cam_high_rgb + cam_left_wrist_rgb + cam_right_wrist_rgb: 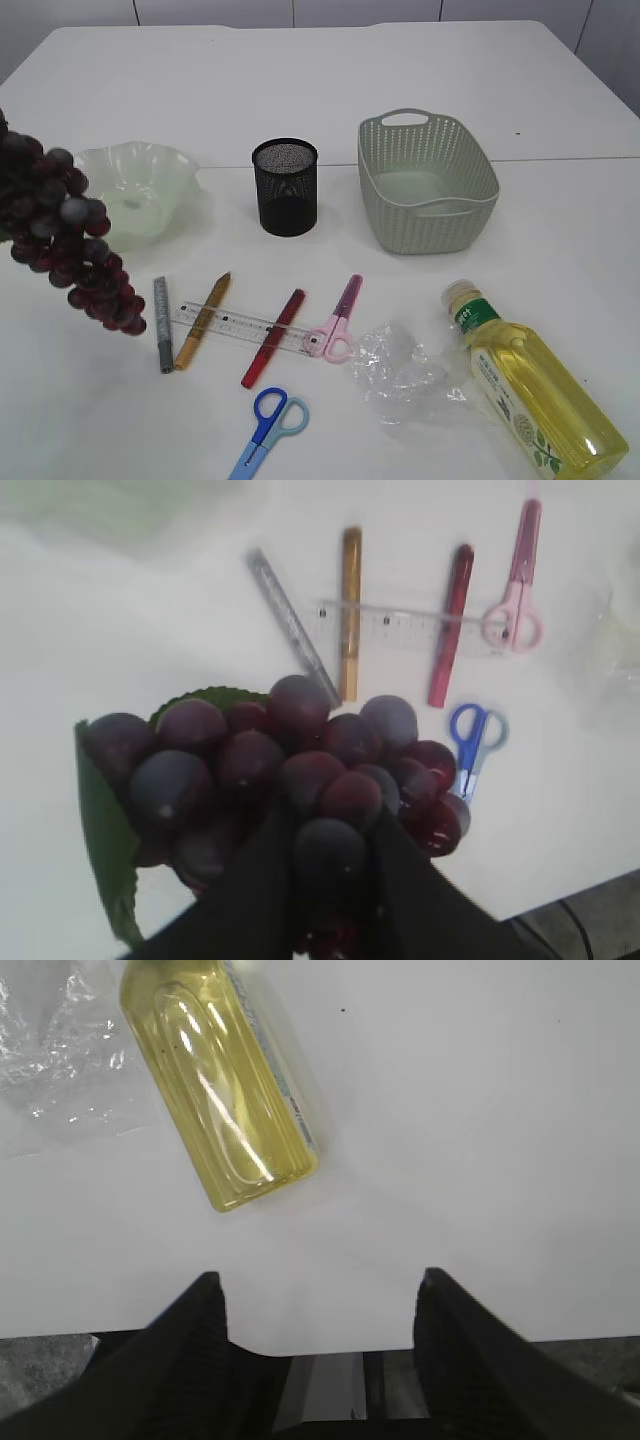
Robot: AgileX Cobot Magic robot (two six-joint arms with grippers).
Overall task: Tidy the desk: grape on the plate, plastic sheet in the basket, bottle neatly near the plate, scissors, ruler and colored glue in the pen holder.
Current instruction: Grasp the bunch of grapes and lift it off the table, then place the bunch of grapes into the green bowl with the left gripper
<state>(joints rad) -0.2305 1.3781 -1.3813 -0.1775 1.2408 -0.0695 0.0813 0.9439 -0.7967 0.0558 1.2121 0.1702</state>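
A white table (300,90) holds a green plate (135,190) at ten o'clock. At nine o'clock, a dark grape bunch (65,240) hangs above the table, just beside the plate, pinched in the left gripper (330,855). The right gripper (320,1290) stands wide, empty, near the lying bottle (215,1080).

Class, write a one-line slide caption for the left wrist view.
Left gripper holds grapes above the table, with ruler, glue sticks and scissors laid out beyond.
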